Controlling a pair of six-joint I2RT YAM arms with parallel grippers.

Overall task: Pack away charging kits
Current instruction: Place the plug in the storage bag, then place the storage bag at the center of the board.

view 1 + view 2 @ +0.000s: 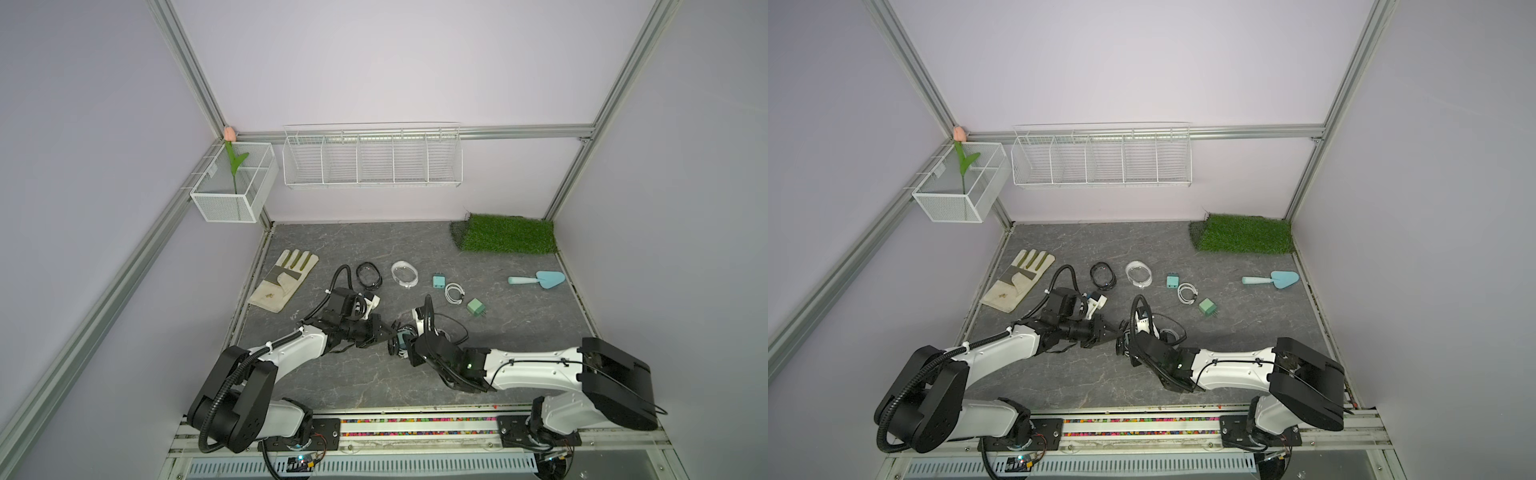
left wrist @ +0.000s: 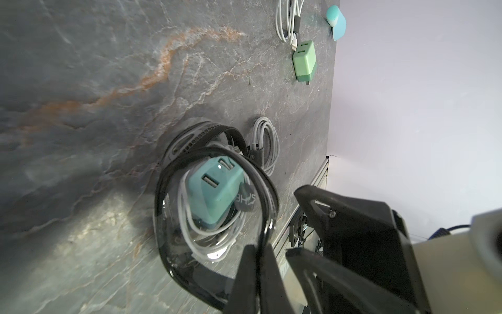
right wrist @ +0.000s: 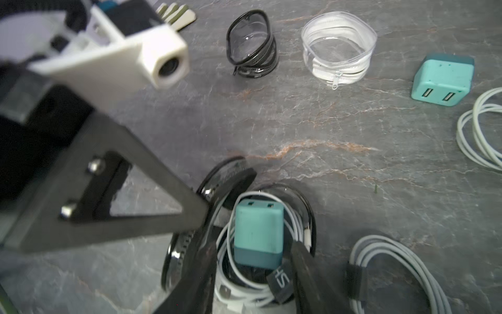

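Kit one nearly packed: left gripper (image 2: pixel 262 252) clamps the black-rimmed case (image 2: pixel 163 217), right gripper (image 3: pixel 255 239) sits part-open around the teal adapter (image 2: pixel 214 190) inside. Spare black case (image 1: pixel 368 276) and white case (image 1: pixel 404 274): empty.

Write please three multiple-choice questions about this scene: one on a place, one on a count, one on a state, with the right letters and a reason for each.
1. Where does the adapter nearest the arms lie?
A. on the tabletop
B. inside the white case
C. inside the black-rimmed case

2. How many adapters lie on the tabletop, outside any case?
A. one
B. two
C. four

3. In what state is the white case?
A. open and empty
B. zipped shut
C. open, holding a cable

Answers: 1 C, it sits within the rim that the left claw pinches; 2 B, a teal adapter and a green adapter lie beside the loose cable; 3 A, its top is open, with nothing inside.
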